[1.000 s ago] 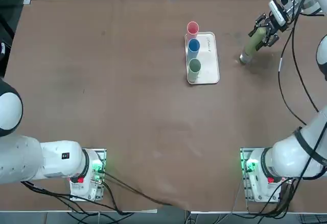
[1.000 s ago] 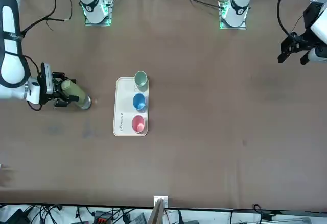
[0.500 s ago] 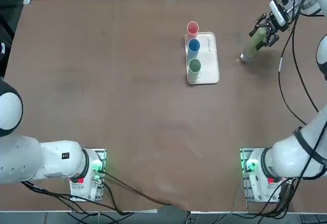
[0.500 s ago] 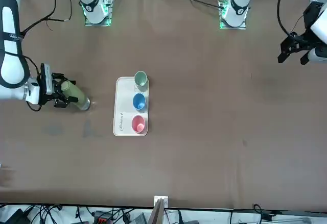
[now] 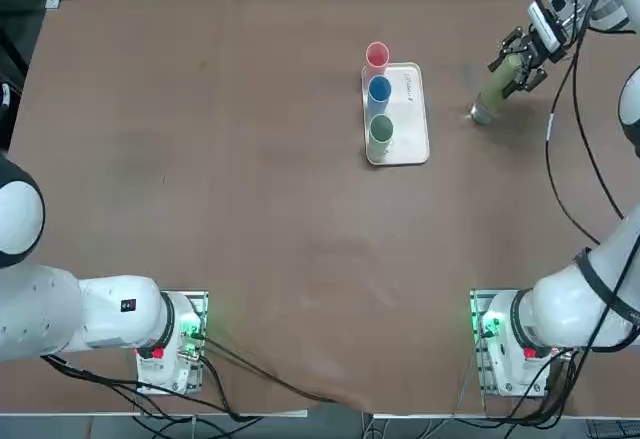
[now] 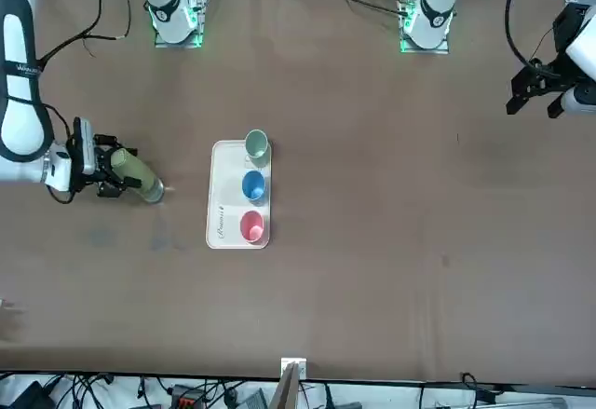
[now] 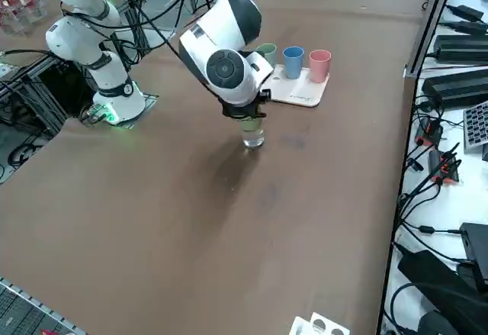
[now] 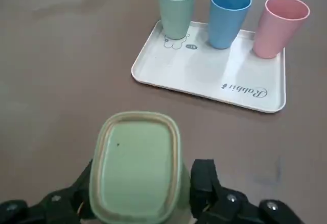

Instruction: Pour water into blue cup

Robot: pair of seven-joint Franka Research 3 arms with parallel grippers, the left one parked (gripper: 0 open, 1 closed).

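The tool (image 8: 140, 193) has its two dark fingers (image 8: 207, 183) on opposite sides of the green bottle (image 8: 137, 168), pinching it between them. In the right wrist view the bottle's cap (image 8: 138, 157) fills the space between the fingers and hides most of the body behind it; the fingers themselves are partly cut off by the picture's edge. In the right side view the arm's wrist (image 7: 242, 83) covers the upper part of the bottle, so that only a short piece of pale green and the silvery base (image 7: 254, 139) show beneath the tool. The top view has the bottle tilted in the tool, its base towards the tray's side. Whether that base touches the desk (image 5: 270, 209) is hard to make out. Any water inside the bottle cannot be seen. To the left of the tool, well apart from it, a white tray (image 5: 408, 109) lies on the desk, carrying three upright cups in a row along its far side from the tool. The blue cup (image 5: 379, 90) stands in the middle, between the pink cup (image 5: 377, 56) and the green cup (image 5: 380, 131). Seen from overhead, the cups overlap a little, and they cover part of the tray's edge. What the blue cup holds, if anything, cannot be told.
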